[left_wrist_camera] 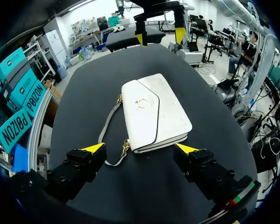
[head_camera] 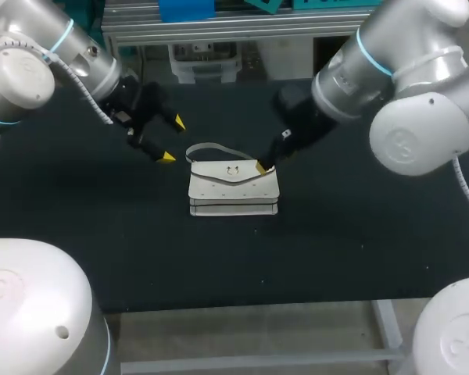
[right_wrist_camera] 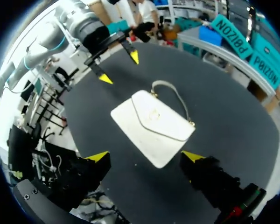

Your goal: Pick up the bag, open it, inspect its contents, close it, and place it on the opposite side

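Note:
A white handbag [head_camera: 233,187] lies flat in the middle of the black table, flap shut, with a gold clasp [head_camera: 233,169] and a grey strap [head_camera: 211,148] looping off its far side. My left gripper [head_camera: 172,140] hangs open above the table, just to the left of the bag and apart from it. In the left wrist view the bag [left_wrist_camera: 154,112] lies ahead of the open fingers [left_wrist_camera: 140,148]. My right gripper [head_camera: 270,156] hovers open over the bag's far right corner. From the right wrist, the bag [right_wrist_camera: 154,126] shows ahead of its open gripper [right_wrist_camera: 144,156], untouched.
The black table top [head_camera: 352,234] stretches well to both sides of the bag. Its front edge [head_camera: 242,306] runs close to me. Each wrist view shows the other arm's gripper [left_wrist_camera: 159,36] [right_wrist_camera: 120,68] beyond the bag.

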Controlling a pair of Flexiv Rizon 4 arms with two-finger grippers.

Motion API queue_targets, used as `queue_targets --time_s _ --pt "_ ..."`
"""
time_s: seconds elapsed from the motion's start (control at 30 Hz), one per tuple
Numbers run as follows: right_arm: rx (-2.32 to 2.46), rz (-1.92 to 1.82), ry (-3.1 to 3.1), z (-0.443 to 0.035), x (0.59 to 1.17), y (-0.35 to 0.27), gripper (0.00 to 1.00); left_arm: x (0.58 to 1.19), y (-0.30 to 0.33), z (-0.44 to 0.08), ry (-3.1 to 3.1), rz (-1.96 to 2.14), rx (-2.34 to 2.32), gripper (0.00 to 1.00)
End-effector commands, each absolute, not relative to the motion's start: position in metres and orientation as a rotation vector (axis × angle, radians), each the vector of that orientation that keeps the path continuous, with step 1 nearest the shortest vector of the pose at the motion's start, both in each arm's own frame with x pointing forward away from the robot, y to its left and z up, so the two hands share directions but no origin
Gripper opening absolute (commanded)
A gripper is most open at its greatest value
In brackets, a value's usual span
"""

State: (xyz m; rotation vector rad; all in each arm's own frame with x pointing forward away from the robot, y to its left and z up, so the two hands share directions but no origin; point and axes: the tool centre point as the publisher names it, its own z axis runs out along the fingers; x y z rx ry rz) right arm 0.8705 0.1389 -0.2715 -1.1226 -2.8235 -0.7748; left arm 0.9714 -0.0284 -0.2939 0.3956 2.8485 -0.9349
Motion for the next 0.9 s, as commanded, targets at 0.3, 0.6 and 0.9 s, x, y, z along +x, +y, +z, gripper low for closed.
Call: queue_targets --time_s 0.3,0.6,0.9 --pt "-0.831 -0.744 -3.421 -0.308 0.847 0.142 1.0 0.957 -0.049 -0.295 2.764 -0.883 0.494 1.0" --pt "-0.771 -0.668 -3.469 -0.314 0.843 0.148 1.0 0.959 -0.052 -0.296 2.76 -0.862 0.489 1.0" --pt "-0.771 -0.668 -3.469 -0.314 0.843 0.148 1.0 0.959 -0.052 -0.296 2.76 -0.862 0.489 1.0"
